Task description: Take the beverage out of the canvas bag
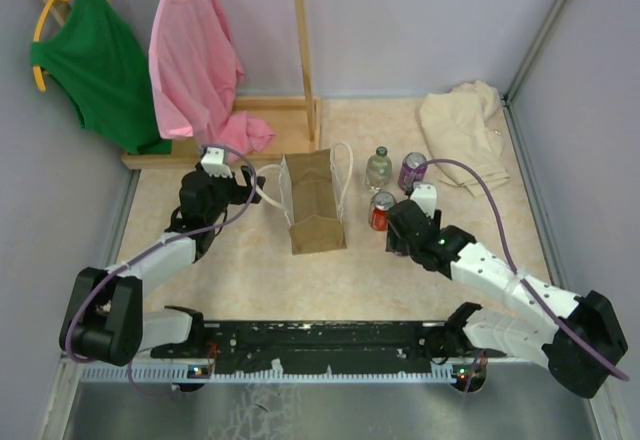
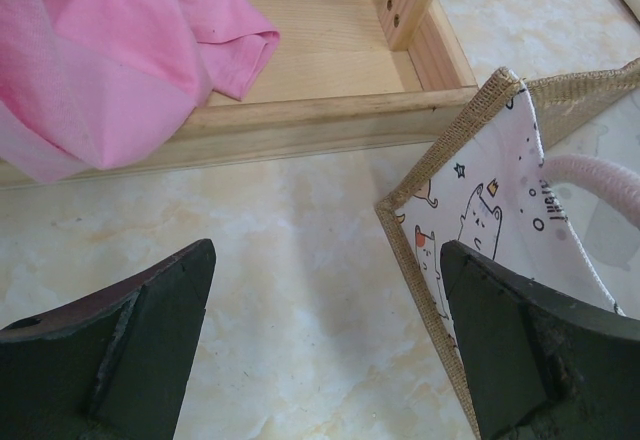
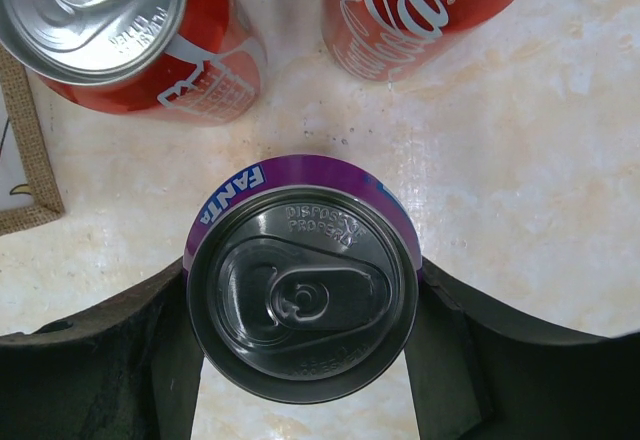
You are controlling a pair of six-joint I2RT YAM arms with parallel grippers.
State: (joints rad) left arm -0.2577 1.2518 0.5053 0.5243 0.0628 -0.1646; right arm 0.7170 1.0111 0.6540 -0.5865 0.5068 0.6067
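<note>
Only the wrist view shows us our right claw clamped on the purple Fanta can beside the canvas bag. Our left claw gapes at its corner.

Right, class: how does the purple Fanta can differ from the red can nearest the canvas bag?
The purple Fanta can has a dark lid; the red can has a silver one. The purple Fanta can is gripped by the right end effector; the red can stands free beside the canvas bag. Both are upright, tabs unopened.
</note>
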